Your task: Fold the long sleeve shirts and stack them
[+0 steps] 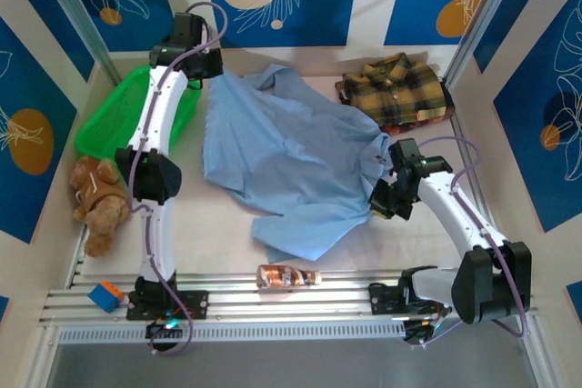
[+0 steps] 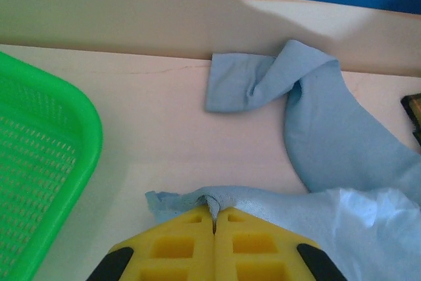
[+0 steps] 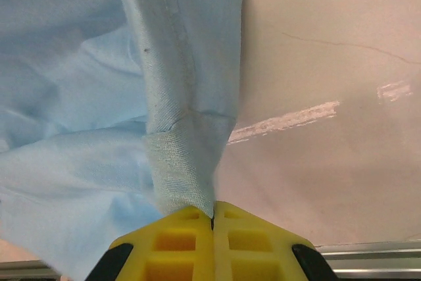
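Left fingers beside the green basket and right fingers well apart from it both pinched the blue shirt; pulling evenly taut was advised.

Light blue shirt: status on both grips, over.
Left gripper shut on light blue cloth shirt, far edge. Right gripper shut on another edge. Green plastic basket nearby, not touching cloth.

The overhead camera looks down from high on the near side of the blue shirt, which all three views share. The left wrist camera sits close at its far left edge, facing the back wall; the right wrist camera hangs close over its right edge.
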Controlling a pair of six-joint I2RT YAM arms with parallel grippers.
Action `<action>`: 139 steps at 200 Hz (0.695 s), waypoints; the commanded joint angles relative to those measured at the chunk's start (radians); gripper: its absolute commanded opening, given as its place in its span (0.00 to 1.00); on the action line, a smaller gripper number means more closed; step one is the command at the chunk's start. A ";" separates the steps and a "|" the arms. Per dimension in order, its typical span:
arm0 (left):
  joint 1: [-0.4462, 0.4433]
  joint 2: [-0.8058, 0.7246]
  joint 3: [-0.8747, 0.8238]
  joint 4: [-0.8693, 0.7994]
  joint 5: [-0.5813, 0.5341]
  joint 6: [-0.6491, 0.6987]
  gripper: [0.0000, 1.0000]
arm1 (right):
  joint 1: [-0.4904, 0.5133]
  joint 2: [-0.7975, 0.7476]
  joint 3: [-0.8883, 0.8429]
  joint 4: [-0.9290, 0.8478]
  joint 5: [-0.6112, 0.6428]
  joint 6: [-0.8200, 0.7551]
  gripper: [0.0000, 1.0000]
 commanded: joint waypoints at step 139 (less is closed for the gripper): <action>0.017 -0.258 -0.156 -0.008 0.163 -0.177 0.86 | -0.260 0.073 0.226 -0.128 -0.044 -0.228 0.00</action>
